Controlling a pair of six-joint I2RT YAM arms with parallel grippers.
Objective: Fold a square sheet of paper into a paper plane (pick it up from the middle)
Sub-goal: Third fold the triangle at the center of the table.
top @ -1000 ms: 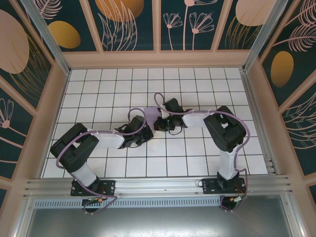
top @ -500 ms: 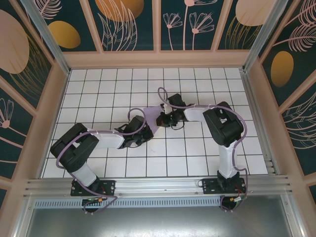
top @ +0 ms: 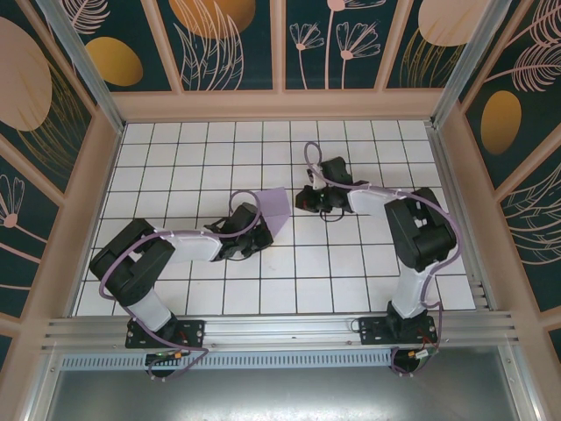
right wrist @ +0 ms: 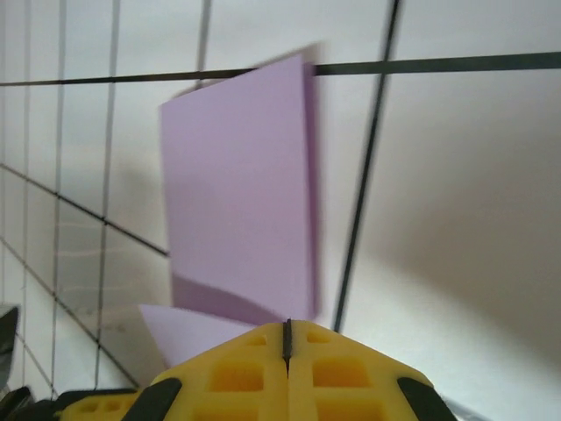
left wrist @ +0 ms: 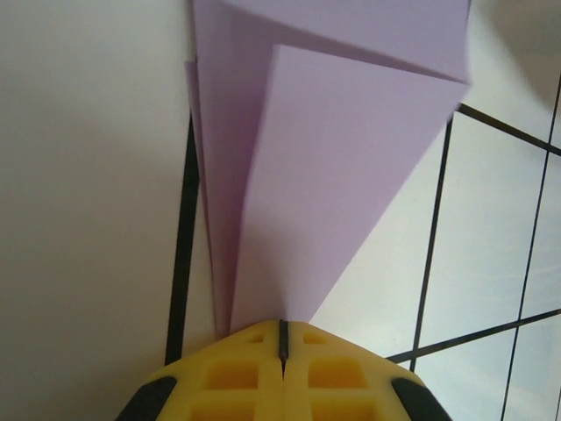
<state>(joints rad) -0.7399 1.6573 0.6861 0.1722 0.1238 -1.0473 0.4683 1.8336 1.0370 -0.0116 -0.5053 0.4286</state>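
From the folded paper (top: 276, 206), which is near the middle of the tiled table (top: 175, 175), your left gripper (top: 260, 227) is just in front and to the left, pinching its near tip. Your right gripper (top: 302, 202) is to its right, close but apart.

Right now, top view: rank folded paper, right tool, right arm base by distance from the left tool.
1. Folded paper: pinched in the left tool.
2. Right tool: just right of the paper.
3. Right arm base: near edge, far right.
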